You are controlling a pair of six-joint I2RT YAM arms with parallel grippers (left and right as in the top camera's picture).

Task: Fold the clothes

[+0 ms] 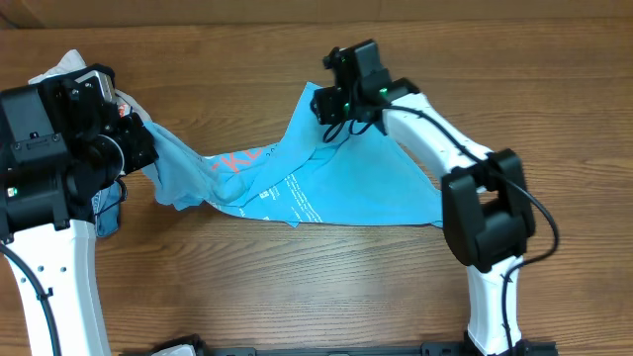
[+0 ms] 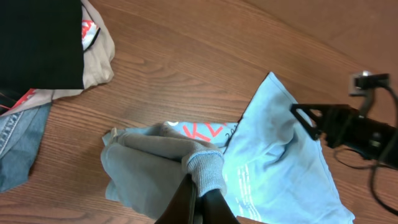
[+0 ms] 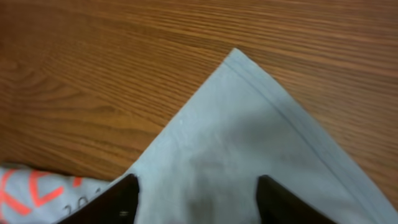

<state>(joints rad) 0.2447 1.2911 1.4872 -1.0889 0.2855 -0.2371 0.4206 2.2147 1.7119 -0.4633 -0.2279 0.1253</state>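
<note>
The light sky-blue T-shirt [image 1: 326, 178] lies crumpled across the wooden table, its red lettering [image 1: 237, 158] facing up. My left gripper [image 1: 146, 146] is shut on the shirt's bunched left end; in the left wrist view the jaws [image 2: 198, 196] pinch a ribbed edge [image 2: 205, 169]. My right gripper [image 1: 334, 111] is open just above the shirt's far corner. In the right wrist view its fingertips [image 3: 196, 193] straddle that flat pointed corner [image 3: 249, 124] without pinching it.
A pile of other garments lies at the far left: a black folded one [image 2: 40, 37], a beige one [image 2: 96, 59] and blue jeans [image 2: 22, 146]. Bare wood [image 1: 297, 287] shows in front of the shirt.
</note>
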